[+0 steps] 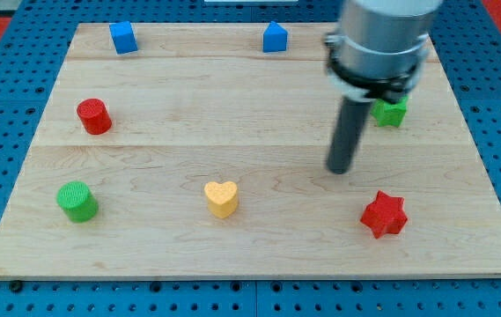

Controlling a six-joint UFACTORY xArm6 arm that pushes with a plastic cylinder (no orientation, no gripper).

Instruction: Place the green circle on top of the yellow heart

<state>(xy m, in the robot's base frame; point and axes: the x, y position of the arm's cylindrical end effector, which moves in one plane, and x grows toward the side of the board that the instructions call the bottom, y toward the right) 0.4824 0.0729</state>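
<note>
Nearest the view's bottom sit three blocks in a rough row on the counter [259,255]: the green circle [77,201] at the view's left, the yellow heart [221,198] near the middle, and the red star [383,214] at the view's right. Circle and heart are well apart, with bare wood between them.

My tip [340,170] rests on open wood above and to the left of the star, well to the right of the heart and far from the circle. It touches no block. There are no fingers on this rod, so nothing is spread, pressed or pinched, and nothing is held.

I judge the task is at its start: the approach to the circle is not yet made. The next move calls for carrying the tip across the counter, passing clear of the heart, to the circle's left side, then pushing it rightward toward the heart.

Farther back are a red cylinder [94,116], two blue blocks [123,37] [275,37], and a green block [390,112] partly hidden behind the arm.
</note>
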